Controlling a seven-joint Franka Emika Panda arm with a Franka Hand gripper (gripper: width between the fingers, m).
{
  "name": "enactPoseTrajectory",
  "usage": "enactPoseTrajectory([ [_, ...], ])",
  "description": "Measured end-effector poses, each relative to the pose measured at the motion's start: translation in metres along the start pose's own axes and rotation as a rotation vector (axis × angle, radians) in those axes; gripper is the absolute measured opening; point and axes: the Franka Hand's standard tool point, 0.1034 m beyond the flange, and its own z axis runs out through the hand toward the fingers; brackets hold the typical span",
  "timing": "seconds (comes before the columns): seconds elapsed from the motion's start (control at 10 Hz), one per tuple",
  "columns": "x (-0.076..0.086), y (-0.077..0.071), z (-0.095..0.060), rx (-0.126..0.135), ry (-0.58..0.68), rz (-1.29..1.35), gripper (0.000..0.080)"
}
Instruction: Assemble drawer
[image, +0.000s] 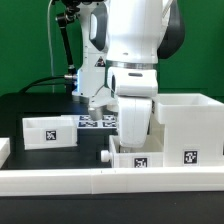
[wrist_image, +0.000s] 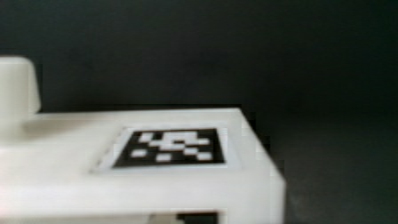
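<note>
Gripper (image: 132, 144) low over front tray (image: 152, 162), jaw state unclear; left tray (image: 50, 131) well apart

No letters, numbers or brand names can be read. Black-and-white square tags (image: 50, 134) show: on the small tray (image: 32, 130), the box shell (image: 195, 118), the marker board (image: 97, 122), and the wrist view's white part (wrist_image: 71, 150).

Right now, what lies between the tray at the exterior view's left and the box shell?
In the exterior view, the gripper hangs there, over the second tray.
</note>
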Motion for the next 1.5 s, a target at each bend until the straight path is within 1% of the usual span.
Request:
enactPoseTrajectory([
  [0.1,0.000,0.000,-0.001,0.009,-0.010,0.014,0.0041],
  [0.2,-0.001,0.001,-0.002,0.025,-0.026,0.017,0.0041],
  [0.4,-0.002,0.002,-0.003,0.026,-0.048,0.006,0.0041],
  [0.8,-0.006,0.001,-0.003,0.029,-0.051,0.002,0.0049],
  [0.9,-0.009,0.002,-0.008,0.030,-0.054,0.011,0.0220],
  [1.0,-0.007,0.002,-0.015,0.021,-0.052,0.016,0.0404],
  [1.1,-0.007,0.002,-0.023,0.024,-0.055,0.016,0.0539],
  [1.2,-0.009,0.003,-0.034,0.028,-0.061,0.016,0.0539],
  [1.3,-0.015,0.006,-0.044,0.027,-0.067,0.016,0.0626],
  [1.4,-0.029,0.008,-0.049,0.029,-0.071,-0.017,0.0642],
  [1.5,-0.041,0.011,-0.051,0.039,-0.077,-0.057,0.0642],
])
